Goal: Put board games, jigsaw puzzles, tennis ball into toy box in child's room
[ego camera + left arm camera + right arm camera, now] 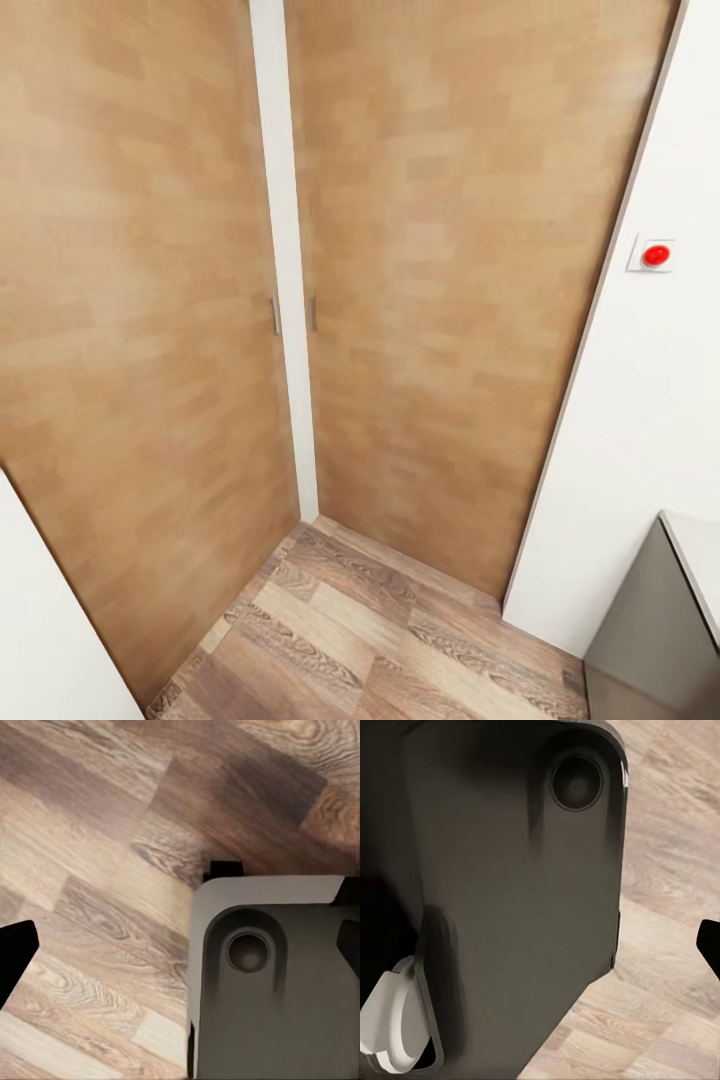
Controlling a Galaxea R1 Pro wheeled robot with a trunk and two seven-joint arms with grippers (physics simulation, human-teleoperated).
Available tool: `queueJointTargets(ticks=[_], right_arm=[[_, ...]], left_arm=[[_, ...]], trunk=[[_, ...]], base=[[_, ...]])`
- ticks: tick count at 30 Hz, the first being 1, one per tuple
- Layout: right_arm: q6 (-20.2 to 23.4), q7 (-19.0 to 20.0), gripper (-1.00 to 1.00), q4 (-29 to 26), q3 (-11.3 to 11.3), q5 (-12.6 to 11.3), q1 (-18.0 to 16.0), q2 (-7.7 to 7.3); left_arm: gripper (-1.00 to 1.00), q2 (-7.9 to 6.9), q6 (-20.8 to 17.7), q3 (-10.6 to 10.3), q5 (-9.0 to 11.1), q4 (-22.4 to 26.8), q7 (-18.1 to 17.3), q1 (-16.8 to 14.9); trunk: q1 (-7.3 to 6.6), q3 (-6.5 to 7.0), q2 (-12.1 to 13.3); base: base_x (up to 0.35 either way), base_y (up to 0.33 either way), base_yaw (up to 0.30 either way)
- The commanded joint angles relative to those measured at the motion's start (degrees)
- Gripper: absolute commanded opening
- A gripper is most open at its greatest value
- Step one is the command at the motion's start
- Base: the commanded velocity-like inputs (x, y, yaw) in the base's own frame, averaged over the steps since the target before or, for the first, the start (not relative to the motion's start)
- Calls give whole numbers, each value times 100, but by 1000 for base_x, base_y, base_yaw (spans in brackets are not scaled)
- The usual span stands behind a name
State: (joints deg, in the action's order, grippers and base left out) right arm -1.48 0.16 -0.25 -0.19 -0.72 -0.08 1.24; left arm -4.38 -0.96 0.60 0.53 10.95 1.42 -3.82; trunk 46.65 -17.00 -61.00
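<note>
The head view shows two big wooden doors (pixel 150 300) meeting in a corner, a white wall (pixel 650 400) with a red button (pixel 656 255), a wood floor (pixel 350 630) and the edge of a grey cabinet (pixel 650 630). No toys or toy box can be seen here. Each wrist view looks down past the robot's dark base (pixel 277 982) at the floor, with two black finger tips wide apart in the left view and one far out at the edge in the right, so I can tell that both end effectors are spread.

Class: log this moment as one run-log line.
phase: in transit | ahead: wooden doors, shut | wall: red button | floor: wood planks | toys: none in sight | grippers: open
</note>
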Motion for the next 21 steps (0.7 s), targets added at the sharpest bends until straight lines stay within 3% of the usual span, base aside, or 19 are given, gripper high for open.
queueJointTargets(ticks=[1, 8, 21], right_arm=[[-14, 2, 100, -1, -1, -8, -1, 0], [-27, 12, 100, -1, -6, -13, -1, 0], [-159, 3, 100, -35, -3, 25, -8, 98]], left_arm=[[100, -20, -66, 5, 9, 10, 38, -72], [100, -108, -279, 16, 17, 26, 168, -490], [100, -137, -609, 26, 28, 30, 234, -1097]], trunk=[[-22, 12, 38], [-176, 138, 318], [-462, 371, 840]], base=[[0, 0, 0], [0, 0, 0], [0, 0, 0]])
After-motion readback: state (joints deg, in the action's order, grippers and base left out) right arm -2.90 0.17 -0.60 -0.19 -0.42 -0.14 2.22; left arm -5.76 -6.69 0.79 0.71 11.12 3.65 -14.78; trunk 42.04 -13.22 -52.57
